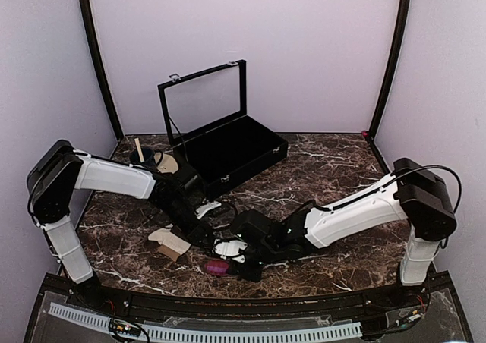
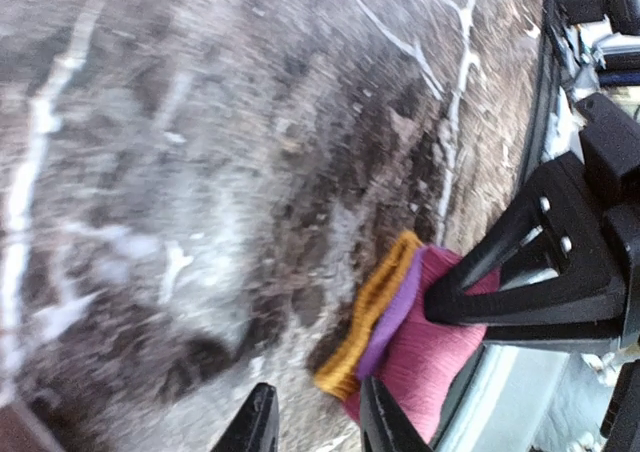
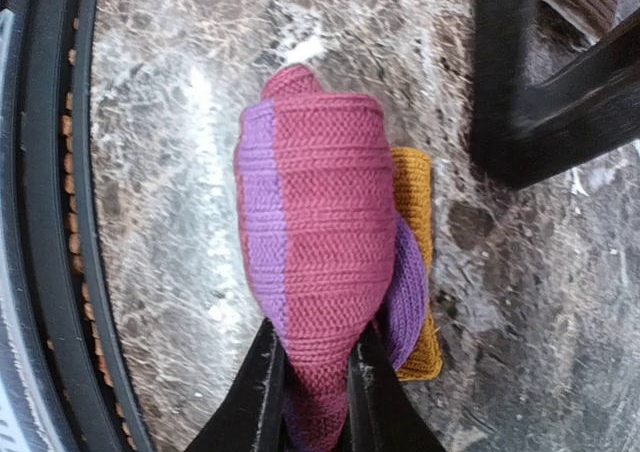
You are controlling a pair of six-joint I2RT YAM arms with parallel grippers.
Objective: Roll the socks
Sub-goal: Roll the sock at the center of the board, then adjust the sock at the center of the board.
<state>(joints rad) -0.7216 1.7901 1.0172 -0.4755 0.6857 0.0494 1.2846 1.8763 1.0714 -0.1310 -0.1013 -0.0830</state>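
The right tool point(image 3: 312, 344) is pinched tight on the narrow end of the magenta sock point(image 3: 320, 202), a rolled bundle with a violet stripe and a mustard cuff, which rests on the counter point(image 1: 334, 168) close to the near edge. The left tool point(image 2: 317, 390) stands just beside that bundle with its fingers spread and mostly bare marble between them.

There are two socks. The second is the cream sock point(image 1: 168, 242), which lies limp on the counter to the left of the left tool, apart from both tools. There is one black case point(image 1: 235, 149) at the back, its glass lid propped open, and one dark blue cup point(image 1: 143, 159) beside one beige saucer point(image 1: 168, 163) at its left.

From above, the two wrists crowd together and cover most of the magenta bundle (only a small pink patch shows). The left arm point(image 1: 114, 177) and the right arm point(image 1: 349, 210) both reach low and inward, meeting near the front centre.
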